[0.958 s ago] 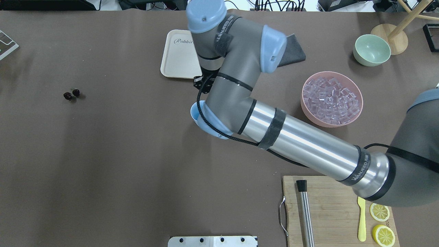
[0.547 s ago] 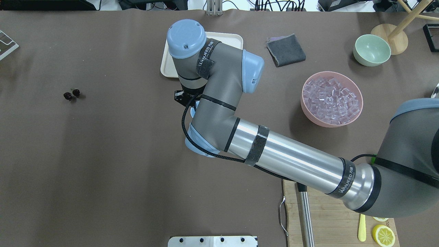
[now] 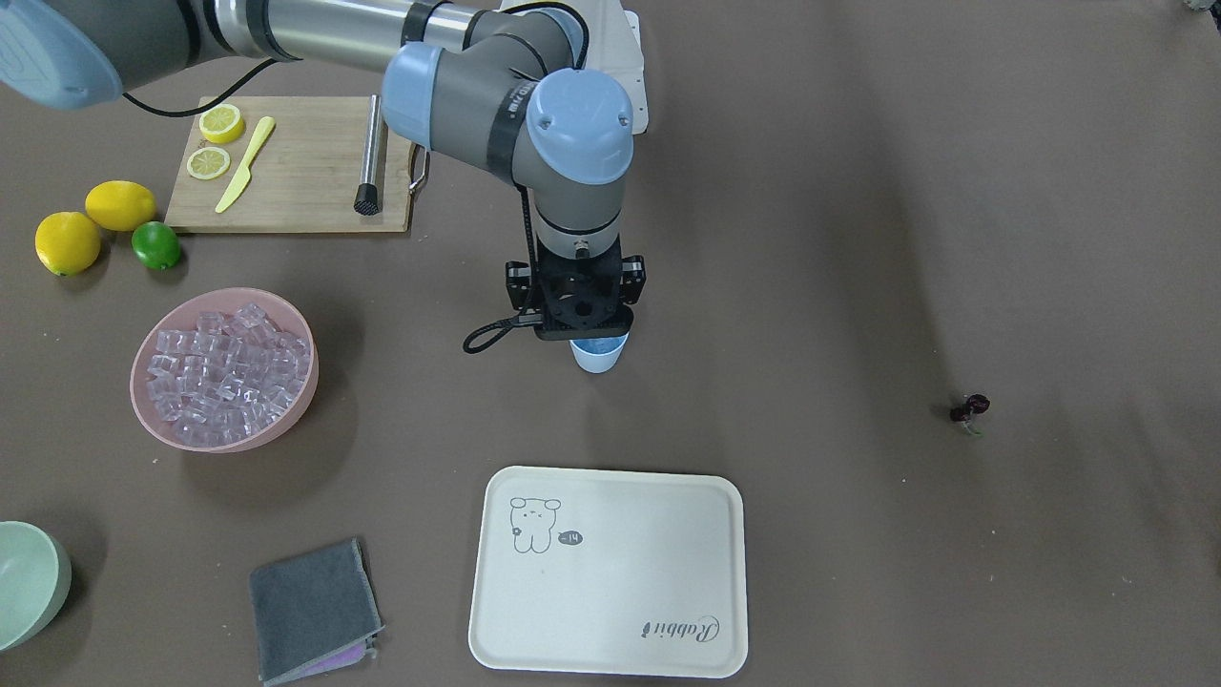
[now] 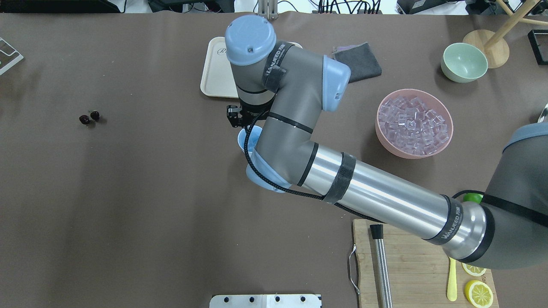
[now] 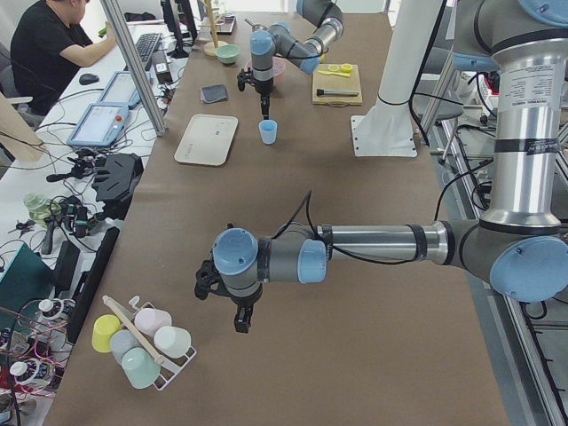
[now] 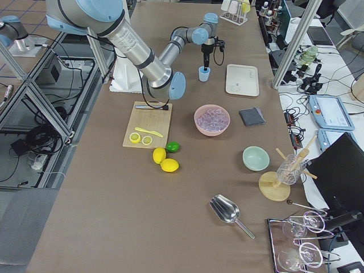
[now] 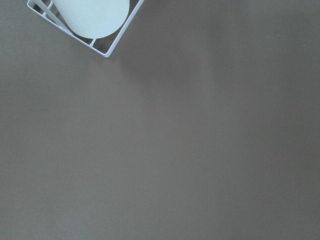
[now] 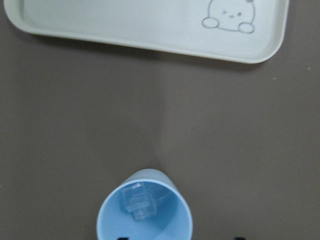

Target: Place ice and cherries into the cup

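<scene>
A: Table centre: cup (image 8: 145, 220) upright, near the tray (image 8: 150, 25), ice (image 8: 137, 202) in its bottom; cherries (image 4: 89, 117) close together, toward the robot's left.

B: Looks like the ice-drop step. I'd lift straight up, clear the rim, then return to the pink bowl (image 4: 382, 141). right gripper (image 3: 582, 329) above cup, jaws wide, empty, touching nothing. left gripper (image 5: 241, 319): empty, touching nothing; open or closed, can't tell.

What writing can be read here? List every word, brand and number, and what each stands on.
"Rabbit": script on the cream tray, upside down in the front-facing view.
"-14": small dark oval on that tray.
"WANJEED": black strap on the right arm.
Nothing else is readable.
</scene>
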Robot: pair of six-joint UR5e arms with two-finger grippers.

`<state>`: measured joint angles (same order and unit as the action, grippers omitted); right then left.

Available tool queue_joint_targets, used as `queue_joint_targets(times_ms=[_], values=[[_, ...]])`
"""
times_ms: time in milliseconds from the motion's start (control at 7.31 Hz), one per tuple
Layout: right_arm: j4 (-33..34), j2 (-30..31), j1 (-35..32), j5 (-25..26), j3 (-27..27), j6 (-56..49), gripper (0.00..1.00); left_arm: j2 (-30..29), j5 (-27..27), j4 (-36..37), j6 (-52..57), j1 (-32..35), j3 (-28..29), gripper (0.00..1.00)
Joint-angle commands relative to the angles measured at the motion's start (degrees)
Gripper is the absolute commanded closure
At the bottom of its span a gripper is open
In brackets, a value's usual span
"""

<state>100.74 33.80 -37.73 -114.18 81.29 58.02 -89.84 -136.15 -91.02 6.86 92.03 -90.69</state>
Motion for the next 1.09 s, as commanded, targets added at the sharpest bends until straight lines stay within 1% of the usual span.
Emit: queue_joint_targets(times_ms=[0, 137, 274, 410, 547, 684, 821, 958], values=[[1.7, 12.7, -15.1, -7.9, 8.3, -16.9, 0.0, -6.5, 3.3, 0.4, -3.6, -4.2, -0.4, 0.02], [1.5, 20.0, -23.3, -11.1, 9.7, -30.7, 0.0, -10.3, 3.8, 0.1, -13.7, -10.3, 0.1, 0.02], [1.4, 24.7, -30.9, -13.2, 9.3, -41.8, 0.0, -15.0, 7.1, 0.4, -20.1, -14.8, 0.3, 0.02], [1.2, 29.3, -36.9, -14.8, 9.6, -48.2, 0.0, -17.4, 7.0, 0.3, -21.4, -18.3, 0.9, 0.02], [0.1, 35.3, -42.4, -15.5, 12.1, -54.7, 0.0, -21.4, 7.0, 0.4, -26.9, -21.1, 0.9, 0.02], [-0.1, 40.9, -46.6, -15.7, 15.0, -56.9, 0.0, -25.7, 7.1, -0.1, -30.4, -23.3, 4.6, 0.02], [-0.5, 49.2, -49.4, -15.2, 18.3, -57.9, 0.0, -27.0, 7.5, -0.2, -30.3, -24.2, 6.2, 0.02], [-3.9, 54.3, -49.5, -16.1, 20.6, -58.2, 0.0, -28.3, 7.5, 0.5, -31.0, -25.6, 6.8, 0.02]])
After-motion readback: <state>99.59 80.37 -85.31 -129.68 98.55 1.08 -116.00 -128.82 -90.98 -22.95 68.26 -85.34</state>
